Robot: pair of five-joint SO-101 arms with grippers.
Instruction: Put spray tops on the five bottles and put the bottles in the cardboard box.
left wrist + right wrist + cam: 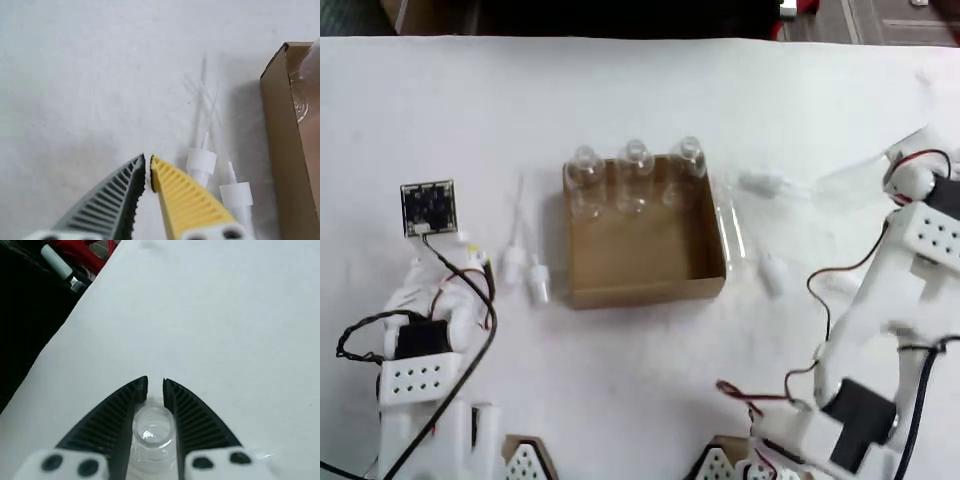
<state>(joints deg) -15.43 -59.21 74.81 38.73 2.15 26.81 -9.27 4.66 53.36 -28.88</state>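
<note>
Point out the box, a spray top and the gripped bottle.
Box [645, 290]: high view, front wall.
Spray top [201, 161]: left wrist view, white collar.
Bottle [152, 431]: right wrist view, open mouth.

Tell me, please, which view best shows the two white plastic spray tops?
The left wrist view: both white plastic spray tops lie close up, dip tubes visible. The high view shows them small, beside the brown cardboard box.

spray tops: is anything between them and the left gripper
Nothing visible. The spray tops lie on bare table right beside the left gripper, with the box on their far side.
</note>
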